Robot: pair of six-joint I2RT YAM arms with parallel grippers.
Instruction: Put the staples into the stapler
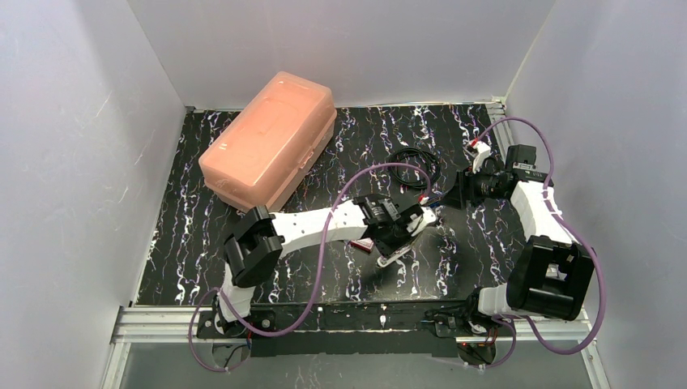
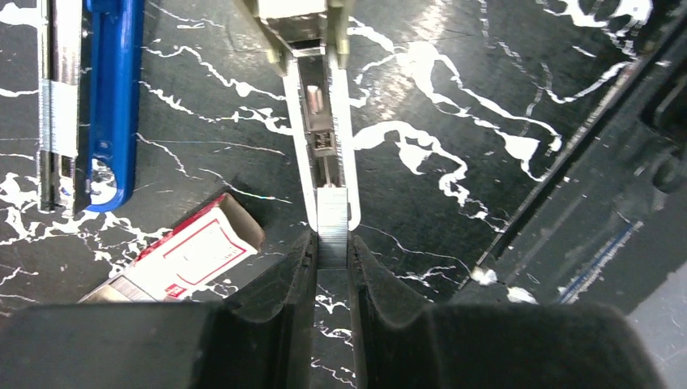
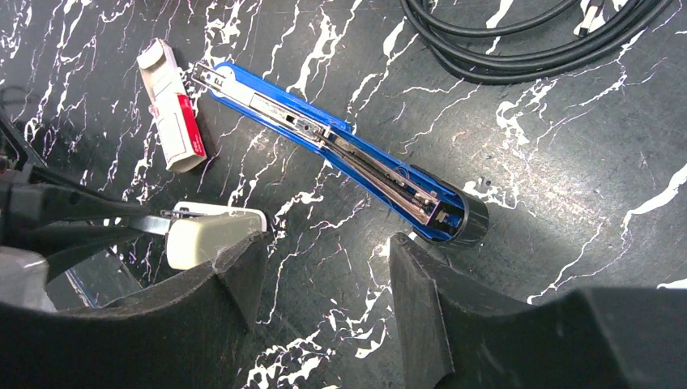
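Bright, even overhead light; white glare on the table [image 2: 421,65]; foreground perhaps soft

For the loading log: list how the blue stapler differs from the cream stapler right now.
The blue stapler has a blue body, the cream stapler a pale one. The left gripper holds a staple strip at the cream stapler's open channel; the blue stapler lies untouched. Both lie opened, metal rails showing.

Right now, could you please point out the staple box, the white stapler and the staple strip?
staple box [image 2: 194,251]: left wrist view, its pale label.
white stapler [image 2: 322,138]: left wrist view, its open channel.
staple strip [image 2: 332,215]: left wrist view, its middle.
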